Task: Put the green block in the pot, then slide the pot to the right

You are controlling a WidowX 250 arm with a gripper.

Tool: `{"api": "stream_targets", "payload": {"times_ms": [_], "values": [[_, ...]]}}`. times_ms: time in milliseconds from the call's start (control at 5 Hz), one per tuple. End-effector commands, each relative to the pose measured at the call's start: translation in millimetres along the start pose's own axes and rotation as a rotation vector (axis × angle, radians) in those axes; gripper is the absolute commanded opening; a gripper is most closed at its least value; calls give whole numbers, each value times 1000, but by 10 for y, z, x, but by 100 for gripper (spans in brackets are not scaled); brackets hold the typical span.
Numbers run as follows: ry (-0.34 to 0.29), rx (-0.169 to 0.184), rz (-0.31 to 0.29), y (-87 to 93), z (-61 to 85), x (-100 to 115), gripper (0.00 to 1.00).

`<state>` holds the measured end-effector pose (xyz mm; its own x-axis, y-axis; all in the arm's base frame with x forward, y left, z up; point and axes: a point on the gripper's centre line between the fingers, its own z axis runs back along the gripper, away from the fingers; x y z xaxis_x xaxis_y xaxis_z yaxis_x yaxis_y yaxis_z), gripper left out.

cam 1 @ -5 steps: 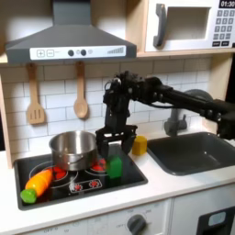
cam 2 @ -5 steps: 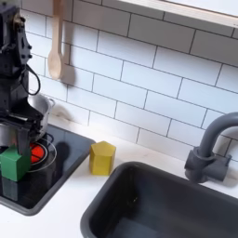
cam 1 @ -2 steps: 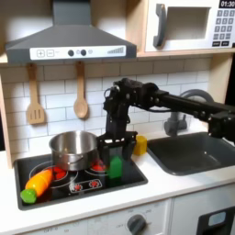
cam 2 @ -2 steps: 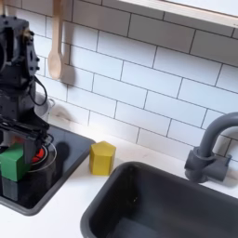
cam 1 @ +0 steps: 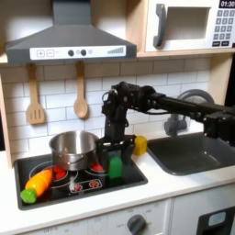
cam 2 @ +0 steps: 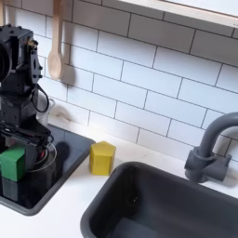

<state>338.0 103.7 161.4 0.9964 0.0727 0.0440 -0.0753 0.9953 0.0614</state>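
Nearest, the green block [cam 1: 115,166] stands upright on the black stovetop [cam 1: 87,186], right of the pot [cam 1: 73,148] in the first exterior view. The gripper [cam 1: 114,152] hangs directly over it, fingers spread wide about the block's top (contact cannot be told). Farther right sits a yellow block [cam 2: 102,157] by the sink [cam 2: 163,204].

A bright green block [cam 1: 115,166] and shiny silver pot [cam 1: 72,149] sit on a black stovetop [cam 1: 83,188] with red burners, beside a yellow block [cam 2: 101,157], before white tiles [cam 2: 158,88].
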Motion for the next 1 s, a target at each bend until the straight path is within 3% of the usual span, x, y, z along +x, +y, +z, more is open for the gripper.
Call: {"api": "stream_targets", "payload": {"times_ms": [0, 800], "values": [[28, -11, -4, -14, -91, 11, 100], [70, -32, -9, -32, -205, -11, 100]]}}
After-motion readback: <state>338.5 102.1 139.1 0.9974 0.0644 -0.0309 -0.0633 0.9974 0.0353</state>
